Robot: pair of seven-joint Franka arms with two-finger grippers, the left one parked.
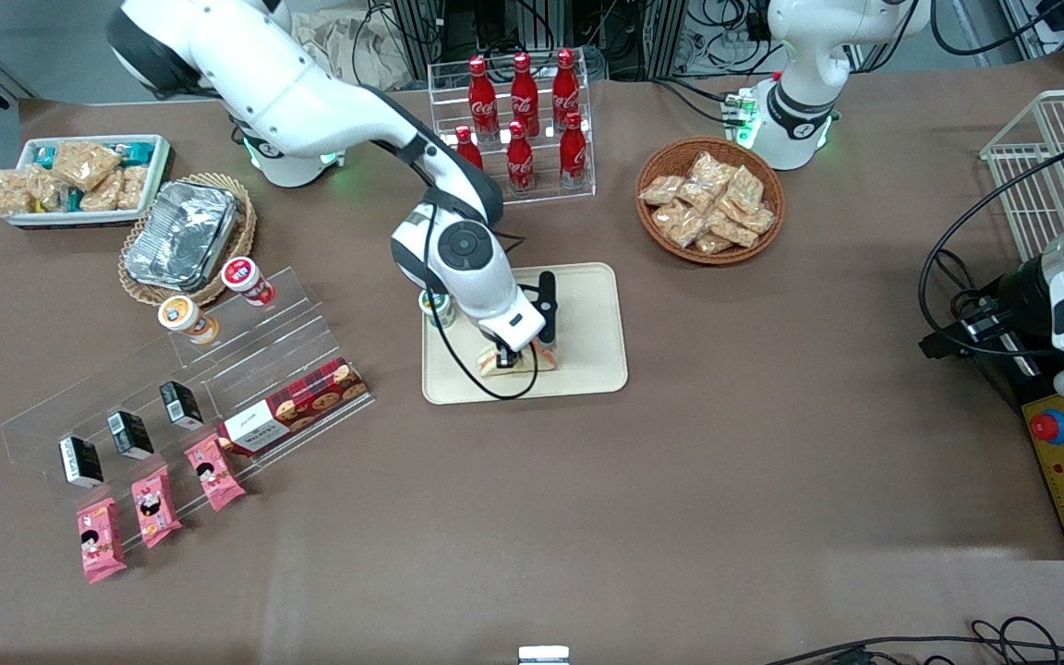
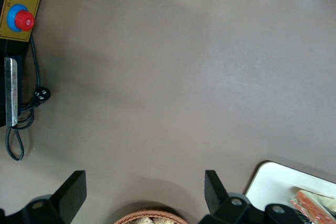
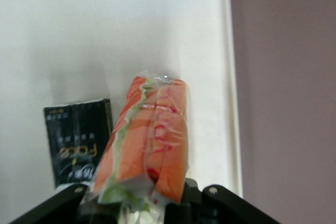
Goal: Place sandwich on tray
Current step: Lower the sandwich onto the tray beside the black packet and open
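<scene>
The sandwich (image 1: pixel 521 360), a wrapped wedge with orange-red filling, is between the fingers of my right gripper (image 1: pixel 513 354), low over the cream tray (image 1: pixel 592 319), near the tray edge closest to the front camera. In the right wrist view the gripper (image 3: pixel 144 202) is shut on the sandwich (image 3: pixel 149 137), with the tray's pale floor (image 3: pixel 105 30) and rim under it. The tray corner (image 2: pixel 270 182) and the sandwich (image 2: pixel 315 207) also show in the left wrist view.
A black box (image 1: pixel 547 309) (image 3: pixel 79 140) is on the tray beside the sandwich, and a small cup (image 1: pixel 437 308) is at the tray's edge under the arm. A rack of cola bottles (image 1: pixel 521 120) and a snack basket (image 1: pixel 709 199) stand farther back. An acrylic shelf (image 1: pixel 218 369) stands toward the working arm's end.
</scene>
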